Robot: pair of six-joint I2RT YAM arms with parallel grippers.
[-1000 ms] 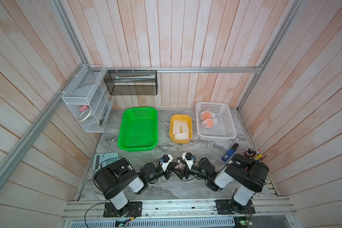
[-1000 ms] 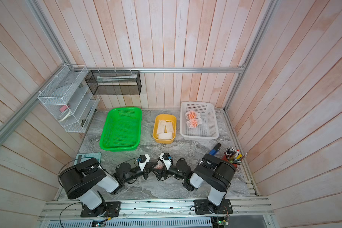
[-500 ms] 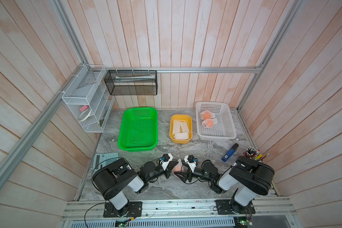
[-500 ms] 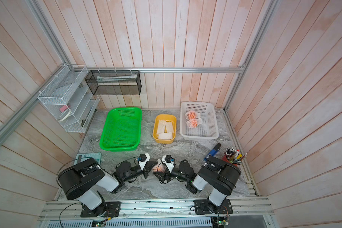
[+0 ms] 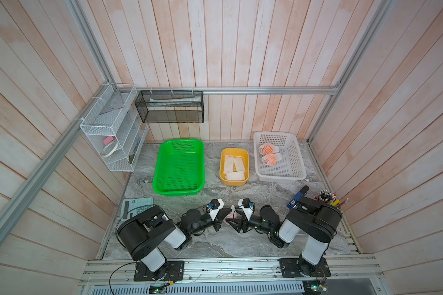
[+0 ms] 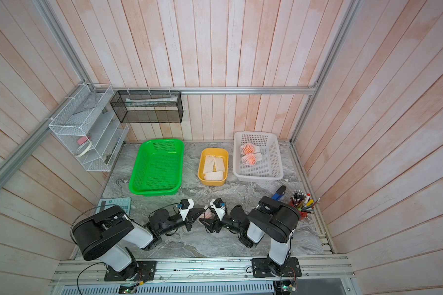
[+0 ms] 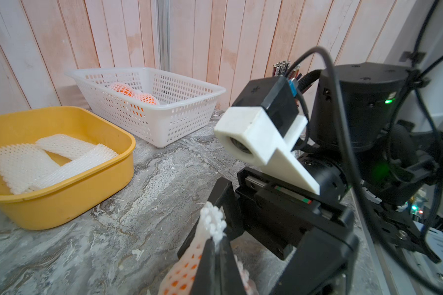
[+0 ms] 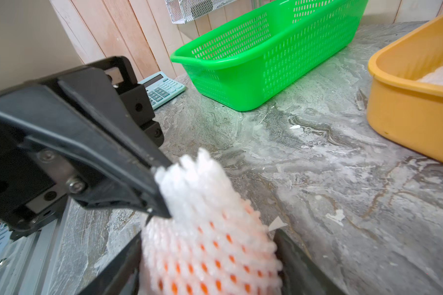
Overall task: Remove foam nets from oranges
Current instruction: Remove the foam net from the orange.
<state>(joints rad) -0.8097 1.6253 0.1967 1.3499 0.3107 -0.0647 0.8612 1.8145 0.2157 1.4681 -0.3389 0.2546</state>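
A netted orange (image 8: 210, 250) lies on the marble table between my two arms, also seen small in both top views (image 5: 231, 216) (image 6: 207, 215). My left gripper (image 7: 215, 240) is shut on the bunched end of its foam net (image 7: 211, 222), and its black tip (image 8: 161, 196) shows in the right wrist view. My right gripper (image 8: 210, 263) straddles the fruit, one finger (image 8: 294, 255) pressed against each side of the net. Two more netted oranges (image 5: 266, 148) (image 5: 271, 158) sit in the white basket (image 5: 289, 176). Flattened foam nets (image 5: 234, 166) lie in the yellow tub (image 5: 234, 181).
A green basket (image 5: 179, 166) stands left of the yellow tub. A calculator (image 5: 136, 207) lies at the near left. A pen cup (image 5: 327, 200) and a blue tool (image 5: 297, 198) are at the near right. Wire shelves (image 5: 113, 143) hang on the left wall.
My right arm has swung closer and its jaws have narrowed around the netted orange. The left gripper still pinches the net's end in the same place.
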